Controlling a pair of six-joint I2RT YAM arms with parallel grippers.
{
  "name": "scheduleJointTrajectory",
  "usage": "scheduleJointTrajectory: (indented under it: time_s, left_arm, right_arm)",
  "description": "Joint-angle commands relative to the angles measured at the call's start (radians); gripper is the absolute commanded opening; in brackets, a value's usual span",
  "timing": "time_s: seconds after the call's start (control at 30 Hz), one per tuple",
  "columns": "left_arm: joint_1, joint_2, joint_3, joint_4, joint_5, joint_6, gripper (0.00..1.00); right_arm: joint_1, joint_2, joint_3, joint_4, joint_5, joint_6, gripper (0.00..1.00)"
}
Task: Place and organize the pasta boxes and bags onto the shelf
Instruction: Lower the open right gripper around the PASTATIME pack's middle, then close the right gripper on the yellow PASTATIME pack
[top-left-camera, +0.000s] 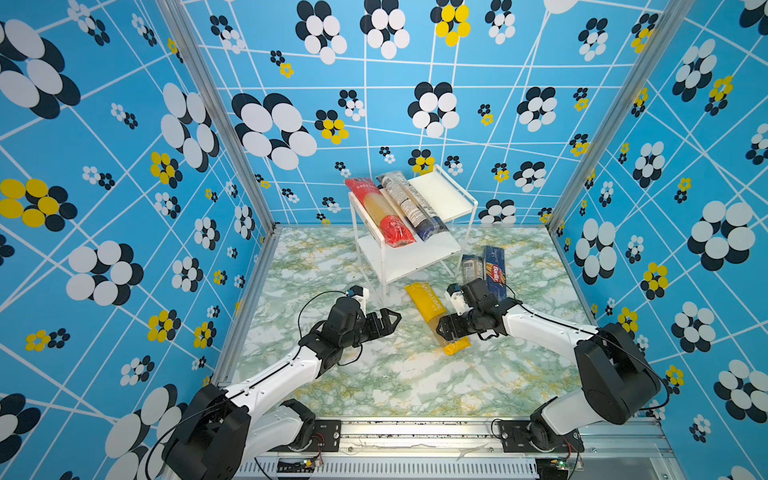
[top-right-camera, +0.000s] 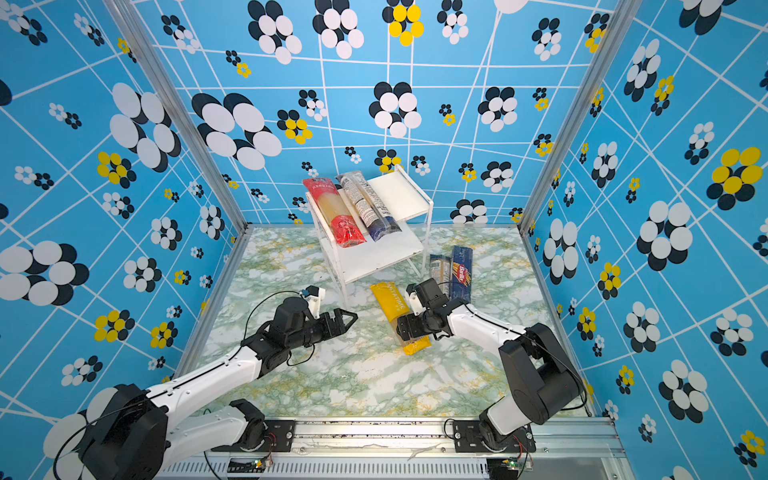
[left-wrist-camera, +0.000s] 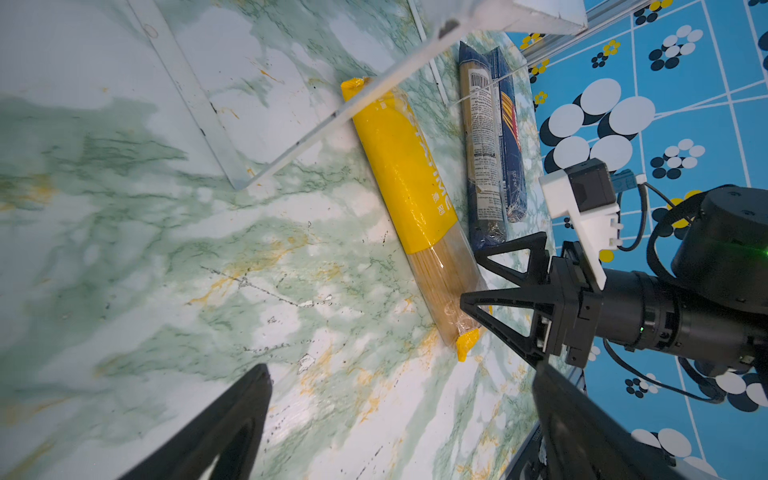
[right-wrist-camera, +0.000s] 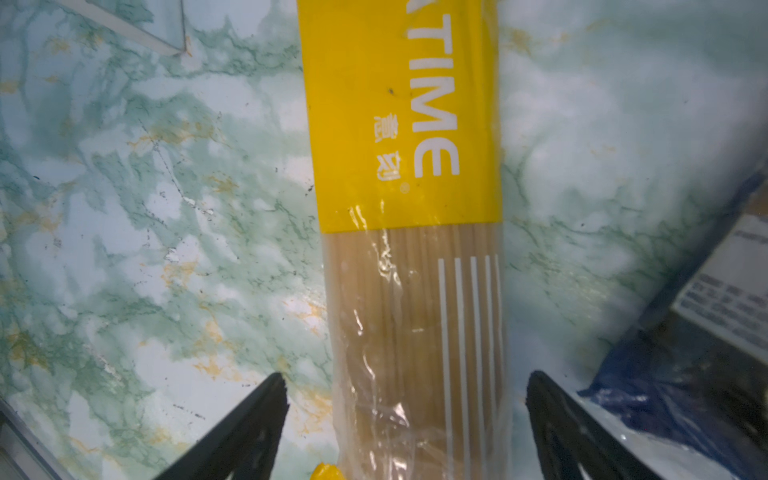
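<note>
The right end effector (right-wrist-camera: 407, 376) hangs low over the yellow pack (top-left-camera: 428, 307). Its jaws are spread wide on either side of the pack's clear, near-end portion and have not closed on it. Whether a fingertip already touches the film cannot be told. The pack lies flat on the tabletop (top-left-camera: 374, 374) just in front of the shelf (top-left-camera: 440, 191), with its far end near a front leg. The left end effector (left-wrist-camera: 402, 368) is also spread open and empty, hovering over bare tabletop well to the side. A red-ended pack (top-left-camera: 376, 212) and a clear pack with a navy end (top-left-camera: 409, 205) already lie side by side on the top board, their near ends jutting past its front edge. A second clear pack (top-left-camera: 471, 266) and a navy box (top-left-camera: 494, 266) wait on the tabletop beside the shelf. The main risk is probably the grip point. Closing this close to one end of a long, slippery pack would likely let the far end sag or swing, or let the film slide out of the jaws. A swinging end could strike the thin acrylic leg and shift the light shelf, or nudge the overhanging packs off the board. Squeezing hard might also snap the spaghetti, and the outer finger sits near the second clear pack and could drag it.
</note>
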Motion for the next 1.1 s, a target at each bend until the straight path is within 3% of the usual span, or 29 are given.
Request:
scheduleJointTrajectory:
  time_s: [0.0,0.67,1.07]
  left_arm:
    - [0.009,-0.018,-0.014,-0.005,0.012,0.016,0.99]
    - [0.011,0.031,-0.002,0.015,0.034,0.005,0.99]
    - [0.011,0.023,-0.006,0.004,0.031,0.007,0.99]
  right_arm:
    - [-0.007,0.015,0.015,0.018,-0.005,0.022,0.92]
    - [0.042,0.054,-0.021,0.083,0.005,0.081,0.9]
    - [0.14,0.047,-0.034,0.089,0.075,0.129,0.89]
